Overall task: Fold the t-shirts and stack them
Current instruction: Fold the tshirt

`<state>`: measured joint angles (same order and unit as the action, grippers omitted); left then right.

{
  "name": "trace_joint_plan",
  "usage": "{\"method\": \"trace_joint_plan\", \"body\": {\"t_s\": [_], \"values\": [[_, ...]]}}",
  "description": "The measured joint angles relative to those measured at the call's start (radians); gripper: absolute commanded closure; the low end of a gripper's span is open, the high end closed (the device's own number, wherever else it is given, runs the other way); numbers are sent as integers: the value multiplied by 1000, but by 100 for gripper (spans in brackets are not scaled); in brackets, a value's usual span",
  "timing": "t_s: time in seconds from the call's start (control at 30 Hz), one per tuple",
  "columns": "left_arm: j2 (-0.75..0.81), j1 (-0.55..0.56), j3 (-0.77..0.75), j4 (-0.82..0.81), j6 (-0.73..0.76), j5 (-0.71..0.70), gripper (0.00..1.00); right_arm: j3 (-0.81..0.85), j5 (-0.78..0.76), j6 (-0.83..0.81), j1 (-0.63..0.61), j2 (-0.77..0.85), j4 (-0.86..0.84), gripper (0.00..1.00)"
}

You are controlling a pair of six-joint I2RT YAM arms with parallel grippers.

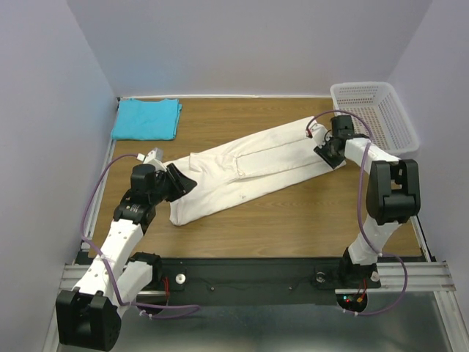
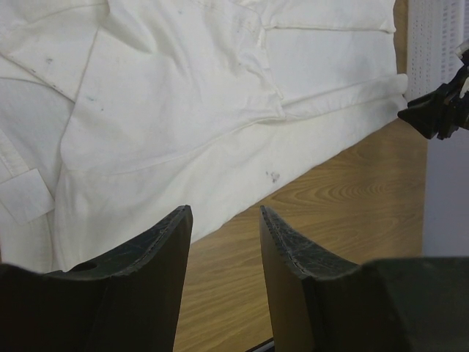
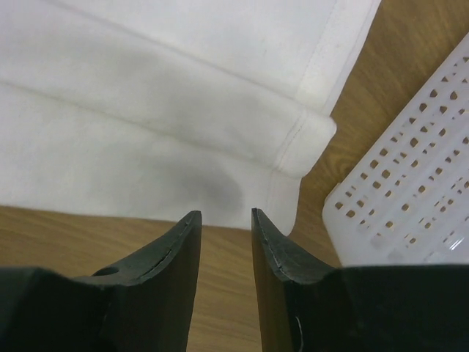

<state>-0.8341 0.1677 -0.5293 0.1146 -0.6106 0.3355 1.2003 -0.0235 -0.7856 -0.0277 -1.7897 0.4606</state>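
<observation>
The left fingers (image 2: 157,249) stand parted and empty above the left end of the cream-white t-shirt (image 2: 183,110), which lies slantwise across the middle. The turquoise t-shirt (image 1: 146,119) lies folded in the far left corner. The right fingers (image 3: 172,249) are narrowly parted and hold nothing, with that cream hem just beyond their tips.

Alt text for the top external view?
A cream-white t-shirt, folded into a long strip, lies diagonally across the wooden table, the left gripper at its near-left end and the right gripper at its far-right end. A folded turquoise t-shirt sits far left, a white mesh basket far right.
</observation>
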Motion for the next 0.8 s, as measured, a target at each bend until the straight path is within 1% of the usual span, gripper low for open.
{"method": "trace_joint_plan", "body": {"t_s": [0.43,0.8], "values": [[-6,0,0,-3,0,2,47,74,-30,0,0,-114,-26,67],[-9,0,0,-2,0,2,47,206,-33,53,0,-191,-43,68]]}}
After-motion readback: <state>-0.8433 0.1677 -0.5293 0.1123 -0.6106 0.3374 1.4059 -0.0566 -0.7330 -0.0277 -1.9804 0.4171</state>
